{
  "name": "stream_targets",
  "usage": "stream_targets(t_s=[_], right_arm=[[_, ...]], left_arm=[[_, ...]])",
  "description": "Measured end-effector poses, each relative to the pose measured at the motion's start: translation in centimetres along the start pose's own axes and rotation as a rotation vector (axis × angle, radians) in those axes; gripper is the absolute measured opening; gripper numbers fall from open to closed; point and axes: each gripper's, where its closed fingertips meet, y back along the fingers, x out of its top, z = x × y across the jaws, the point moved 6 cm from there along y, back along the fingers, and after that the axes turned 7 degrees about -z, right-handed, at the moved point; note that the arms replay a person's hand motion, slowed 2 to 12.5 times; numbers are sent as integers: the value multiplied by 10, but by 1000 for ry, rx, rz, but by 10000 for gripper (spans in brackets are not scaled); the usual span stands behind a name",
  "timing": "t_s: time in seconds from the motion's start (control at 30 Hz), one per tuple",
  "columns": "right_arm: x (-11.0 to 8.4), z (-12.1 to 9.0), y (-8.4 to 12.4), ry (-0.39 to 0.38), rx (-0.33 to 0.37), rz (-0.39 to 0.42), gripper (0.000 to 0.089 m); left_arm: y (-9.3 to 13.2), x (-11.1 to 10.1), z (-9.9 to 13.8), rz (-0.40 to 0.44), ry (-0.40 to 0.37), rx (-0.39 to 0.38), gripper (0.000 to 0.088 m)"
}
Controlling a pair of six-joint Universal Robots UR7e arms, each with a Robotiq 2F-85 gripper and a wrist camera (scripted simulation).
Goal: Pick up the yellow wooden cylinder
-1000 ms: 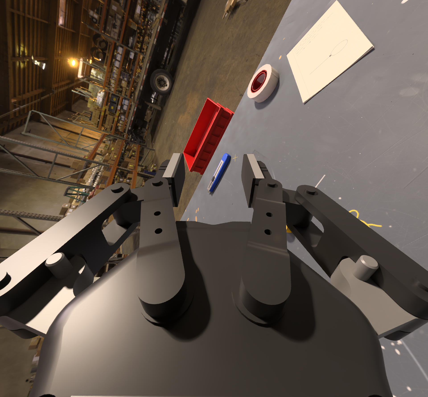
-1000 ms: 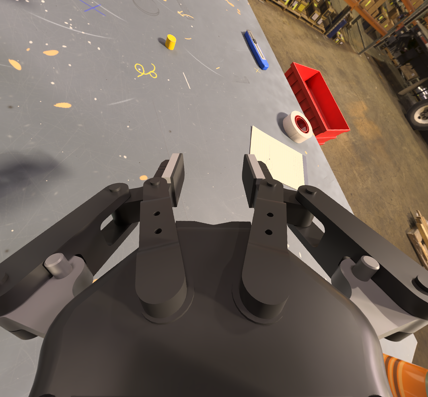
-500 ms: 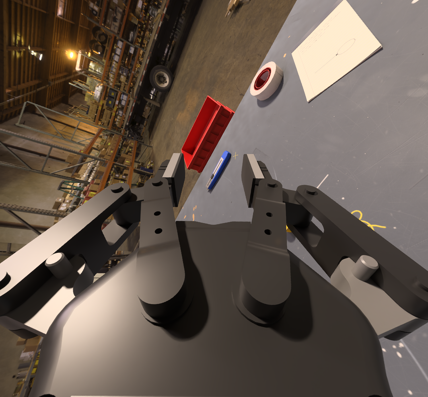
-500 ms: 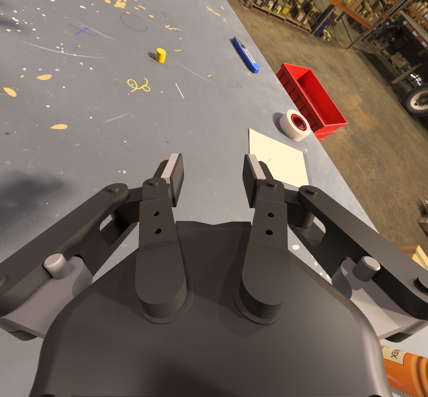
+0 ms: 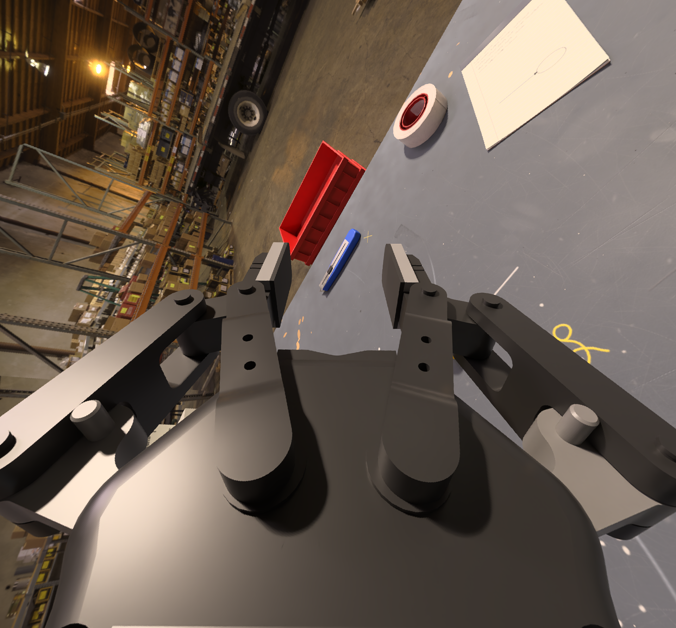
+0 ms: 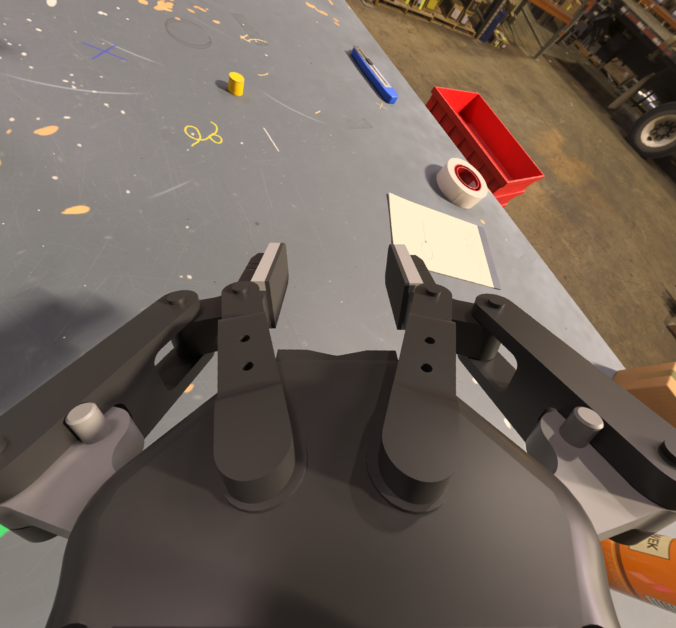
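The small yellow wooden cylinder (image 6: 236, 84) stands upright on the grey table (image 6: 146, 178), far ahead and left of my right gripper (image 6: 336, 262). The right gripper is open and empty, hovering above the table near the cream sheet. My left gripper (image 5: 336, 262) is open and empty, above the table's edge, pointing toward the blue utility knife (image 5: 339, 259). In the left wrist view the cylinder is hidden behind the gripper's right linkage.
A blue utility knife (image 6: 374, 74), a white tape roll with red core (image 6: 461, 182), a cream sheet (image 6: 439, 241) and a red bin (image 6: 483, 142) lie along the table's right edge. Tape roll (image 5: 420, 116), sheet (image 5: 530, 61) and bin (image 5: 322, 200) show left too. An orange can (image 6: 643, 566) sits lower right.
The right wrist view has shifted slightly, so the cylinder and knife sit a little further left. The left view shifted slightly. Both grippers stay open.
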Motion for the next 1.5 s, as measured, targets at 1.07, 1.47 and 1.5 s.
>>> stream_targets(t_s=[1.07,1.47,1.5], right_arm=[[-12,-15,-16,-64,-27,16,502],[-16,-20,-21,-43,-53,8,502],[-17,-20,-22,-43,-55,9,502]], left_arm=[[-7,-23,0,-72,-1,-39,474],[-7,-29,-1,-86,9,-58,474],[-7,-29,-2,-87,11,-59,474]])
